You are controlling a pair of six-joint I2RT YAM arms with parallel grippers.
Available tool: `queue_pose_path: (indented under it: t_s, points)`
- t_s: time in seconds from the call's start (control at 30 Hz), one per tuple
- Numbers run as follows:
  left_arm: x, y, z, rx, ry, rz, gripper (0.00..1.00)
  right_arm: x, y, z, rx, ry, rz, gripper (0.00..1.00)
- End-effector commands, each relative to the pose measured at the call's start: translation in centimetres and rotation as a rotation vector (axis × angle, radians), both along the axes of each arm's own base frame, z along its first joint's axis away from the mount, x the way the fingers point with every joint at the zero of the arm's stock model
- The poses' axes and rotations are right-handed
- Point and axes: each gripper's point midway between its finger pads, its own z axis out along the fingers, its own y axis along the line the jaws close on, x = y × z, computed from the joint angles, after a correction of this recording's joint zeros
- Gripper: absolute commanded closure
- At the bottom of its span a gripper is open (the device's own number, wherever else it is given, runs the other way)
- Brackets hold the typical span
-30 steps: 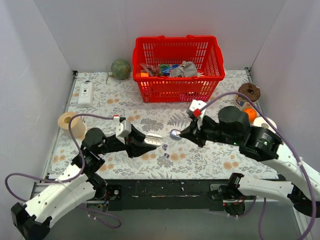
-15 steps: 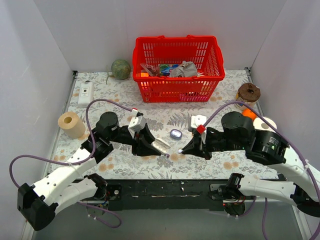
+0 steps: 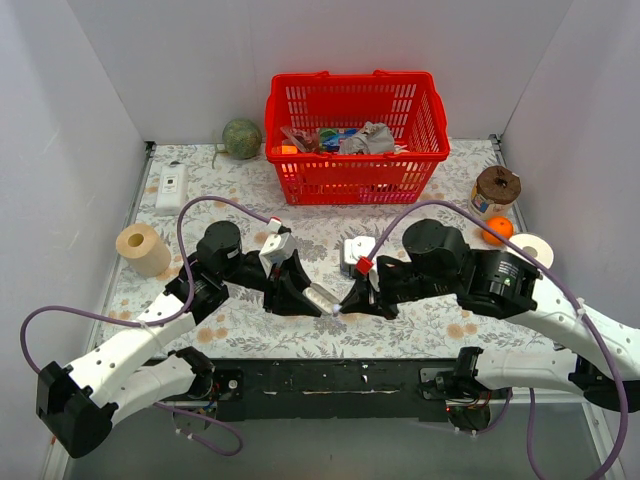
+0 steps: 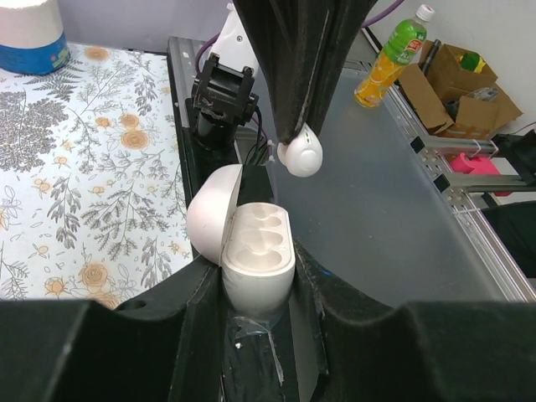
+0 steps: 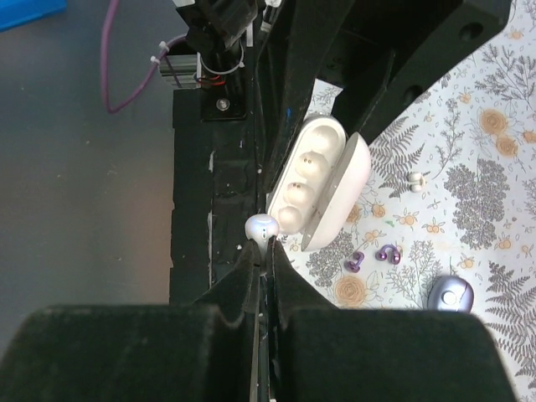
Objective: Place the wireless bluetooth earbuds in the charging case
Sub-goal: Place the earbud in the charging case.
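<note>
The floral table (image 3: 230, 195) is carrying the red basket (image 3: 350, 170) back at 12 o'clock. Both arms are meeting high at 6 o'clock, toward the near edge.

The left fingers (image 4: 343, 314) are squeezing a white charging case (image 4: 258, 260) from both sides. Its lid is hanging open and both wells are looking empty to me. The right fingers (image 5: 239, 285) are pressing together on a white earbud (image 5: 261, 226). They're holding it just beside the case, around 1 o'clock from the wells in the left wrist view, and it isn't seated.

Meanwhile the lavender case (image 5: 450, 295) is sitting on the table at about 4 o'clock from the white one in the right wrist view, with the two purple earbuds (image 5: 387, 253) lying loose between them.

I'm judging this as early going, since nothing is sitting in any case yet. The first bud is lining up, and the drop-in plus every other bud is what's left. There's also a tiny white speck (image 5: 414, 180) at 3 o'clock from the white case in that view. It might be a second white bud, but I can't tell.
</note>
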Motion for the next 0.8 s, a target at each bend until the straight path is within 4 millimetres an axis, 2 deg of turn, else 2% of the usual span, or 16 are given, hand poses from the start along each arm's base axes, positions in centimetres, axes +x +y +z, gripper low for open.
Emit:
queue_pose_path:
  t_s: [0.0,0.37,0.77]
  points:
    - [-0.5,0.3,1.4,-0.023,-0.016,-0.017,1.0,0.2,1.2,2.6,0.076,-0.065,0.016,0.99]
    - [-0.7,0.5,1.9,-0.041,-0.024,-0.001,1.0,1.2,2.0,2.4,0.106,-0.089,-0.039,0.99]
    - [-0.6,0.6,2.3,-0.068,-0.032,0.02,1.0,0.9,2.9,1.1,0.083,-0.069,-0.029,0.99]
